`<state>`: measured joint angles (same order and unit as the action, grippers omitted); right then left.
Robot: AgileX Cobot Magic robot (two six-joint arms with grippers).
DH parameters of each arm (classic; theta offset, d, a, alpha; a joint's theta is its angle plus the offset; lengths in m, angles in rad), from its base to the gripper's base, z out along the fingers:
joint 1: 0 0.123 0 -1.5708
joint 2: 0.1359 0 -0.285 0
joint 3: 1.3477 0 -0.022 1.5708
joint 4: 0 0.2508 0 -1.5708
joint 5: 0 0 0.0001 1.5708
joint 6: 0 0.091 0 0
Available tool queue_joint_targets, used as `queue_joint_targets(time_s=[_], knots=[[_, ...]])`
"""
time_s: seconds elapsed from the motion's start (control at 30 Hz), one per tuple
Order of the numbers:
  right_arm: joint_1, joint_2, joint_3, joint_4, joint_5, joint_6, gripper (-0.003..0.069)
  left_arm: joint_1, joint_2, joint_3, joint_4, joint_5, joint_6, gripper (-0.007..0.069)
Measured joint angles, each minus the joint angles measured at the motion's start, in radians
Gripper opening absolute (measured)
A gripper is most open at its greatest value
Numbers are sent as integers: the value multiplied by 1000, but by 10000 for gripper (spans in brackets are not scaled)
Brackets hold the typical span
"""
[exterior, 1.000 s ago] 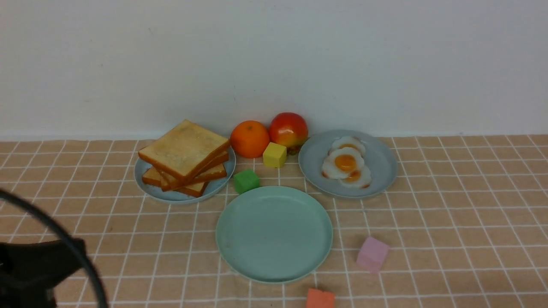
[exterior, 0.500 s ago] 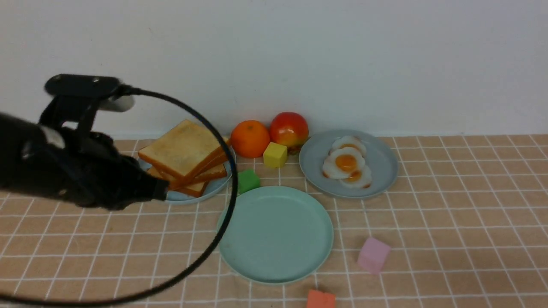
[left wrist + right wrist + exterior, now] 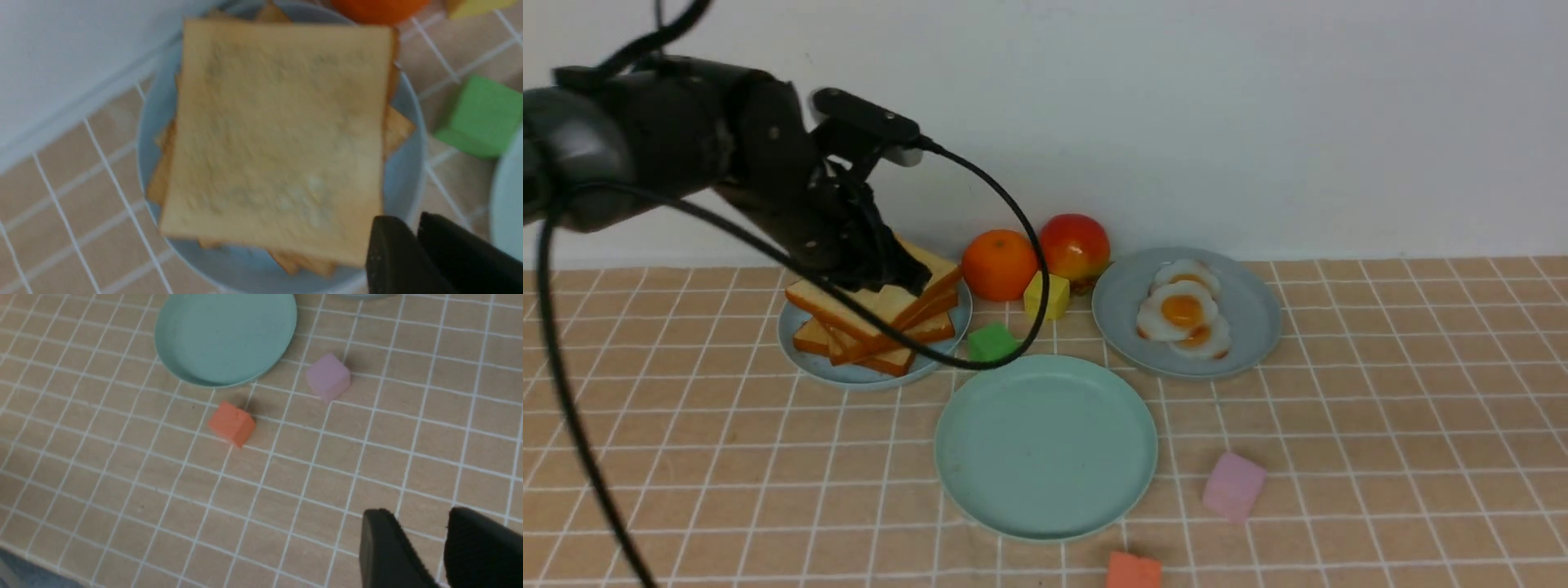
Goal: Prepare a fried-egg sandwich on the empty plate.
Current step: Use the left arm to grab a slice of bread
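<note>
Front view: My left claw (image 3: 915, 282) hangs over a stack of square toast slices (image 3: 894, 306) on a grey-blue plate (image 3: 849, 376), its body and a looping black cable (image 3: 1033, 327) hiding part of the bread from me. Beside the stack on the tiled surface (image 3: 1405, 392) sit an orange (image 3: 1000, 265), a red-and-yellow fruit (image 3: 1075, 245), a yellow block (image 3: 1047, 295) and a green block (image 3: 992, 342). Glossy fried eggs (image 3: 1183, 311) overlap on a second grey-blue plate (image 3: 1254, 327), to the right of the fruit. The round mint-green plate (image 3: 1045, 447) lies bare between the pink block (image 3: 1234, 487) and the toast plate, nearer to me than both food plates, with an orange-red block (image 3: 1134, 570) close to its near rim

Left wrist view: I have the top toast slice facing the camera, browned unevenly, with other slices jutting out askew beneath it. The claw's dark fingertips (image 3: 388, 222) are slightly parted, grasping nothing; whether they touch the bread I cannot tell

Right wrist view: My right claw (image 3: 416, 518) is released, its dark fingers apart with tiles showing between them. The mint-green plate, orange-red block and pink block lie well away from it
</note>
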<state>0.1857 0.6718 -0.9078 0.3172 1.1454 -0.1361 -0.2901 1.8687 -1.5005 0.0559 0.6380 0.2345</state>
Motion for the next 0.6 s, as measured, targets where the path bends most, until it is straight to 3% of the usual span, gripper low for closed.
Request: queue_joint_targets(time_s=[0.07, 0.1, 0.17, 0.27, 0.43, 0.6], knots=[[22, 18, -2, -2, -1, 3, 239, 0, 31, -16, 7, -15, 20, 205], [36, 29, -2, -2, -1, 5, 239, 0, 54, -21, 7, -31, 35, 279], [39, 34, -2, -2, -1, 5, 239, 0, 68, -22, 7, -37, 41, 332], [44, 39, -2, -12, -2, 5, 239, 0, 113, -23, 10, -70, 48, 491], [44, 38, -4, -16, -2, 5, 239, 0, 165, -25, 85, -150, 49, 560], [44, 38, -4, -18, 1, 5, 239, 0, 199, -27, 133, -183, 49, 516]])
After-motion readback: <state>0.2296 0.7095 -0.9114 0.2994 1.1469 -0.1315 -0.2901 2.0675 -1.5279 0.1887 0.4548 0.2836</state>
